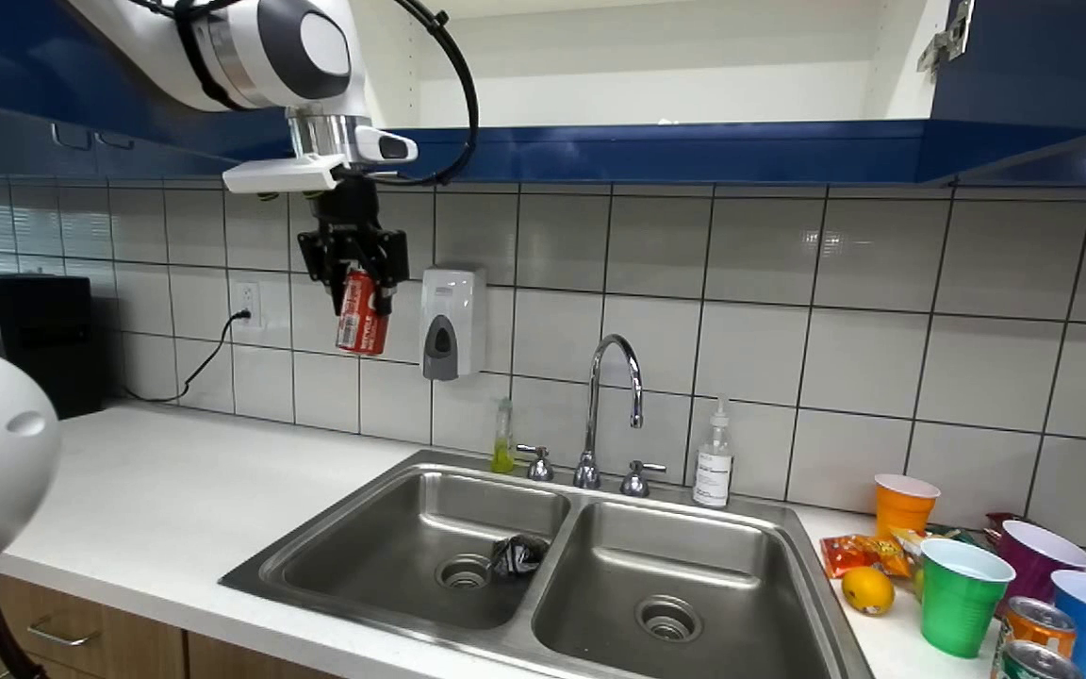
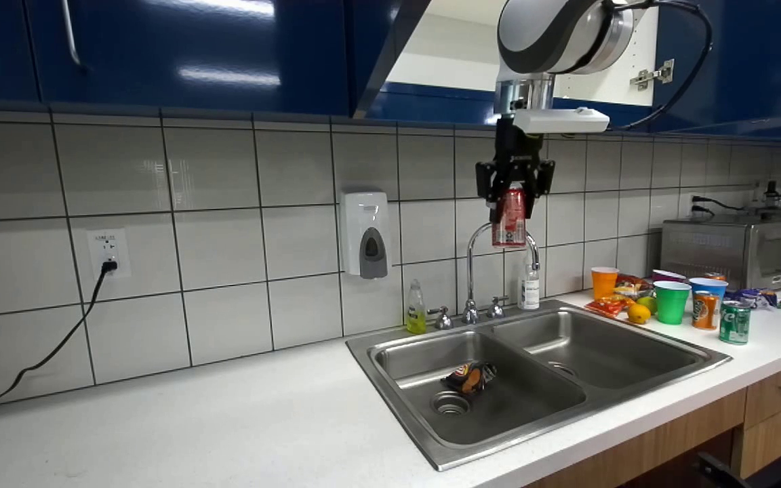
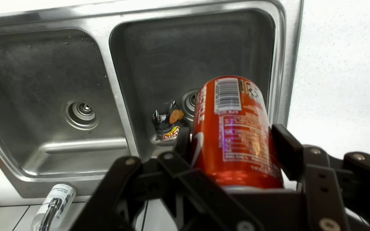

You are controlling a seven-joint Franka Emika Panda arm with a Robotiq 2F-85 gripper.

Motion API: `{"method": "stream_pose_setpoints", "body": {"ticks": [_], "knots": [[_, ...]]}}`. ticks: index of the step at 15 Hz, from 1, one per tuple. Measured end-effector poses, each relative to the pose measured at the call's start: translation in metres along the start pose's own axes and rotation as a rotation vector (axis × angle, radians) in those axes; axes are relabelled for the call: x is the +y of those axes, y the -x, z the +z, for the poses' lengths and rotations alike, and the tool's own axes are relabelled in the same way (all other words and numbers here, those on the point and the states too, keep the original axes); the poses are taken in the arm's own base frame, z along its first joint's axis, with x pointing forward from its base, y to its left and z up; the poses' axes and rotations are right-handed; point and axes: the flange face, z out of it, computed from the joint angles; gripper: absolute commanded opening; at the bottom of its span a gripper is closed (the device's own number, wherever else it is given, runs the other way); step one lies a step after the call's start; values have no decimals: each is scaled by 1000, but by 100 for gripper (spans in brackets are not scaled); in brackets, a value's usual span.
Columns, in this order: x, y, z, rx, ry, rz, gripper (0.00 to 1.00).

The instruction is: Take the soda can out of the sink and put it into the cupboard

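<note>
The red soda can [image 1: 363, 325] is held in the air, slightly tilted; it also shows in an exterior view [image 2: 510, 232] and in the wrist view [image 3: 233, 106]. My gripper [image 1: 361, 300] points down and is shut on the can, with a finger on each side [image 3: 231, 141]. The can's upper part is hidden between the fingers. Gripper and can are well above the steel sink [image 1: 557, 566], below the level of the cupboard's bottom edge. The blue cupboard [image 1: 666, 151] stands open, its white interior showing; it also shows in an exterior view [image 2: 424, 98], partly behind the arm.
A black snack bag [image 2: 470, 377] lies in a basin. The gooseneck faucet [image 1: 595, 405], a soap dispenser [image 1: 453, 321] and bottles [image 1: 715, 462] stand along the tiled wall. Cups [image 2: 672, 301], cans [image 2: 734, 322] and snacks crowd the counter beside the sink. An open door [image 2: 390, 54] juts out from the cupboard.
</note>
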Motion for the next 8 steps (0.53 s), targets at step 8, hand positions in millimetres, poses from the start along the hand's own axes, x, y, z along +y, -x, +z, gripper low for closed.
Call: {"method": "stream_pose_setpoints", "body": {"ticks": [8], "knots": [[1, -7, -24, -12, 5, 4, 40]]}}
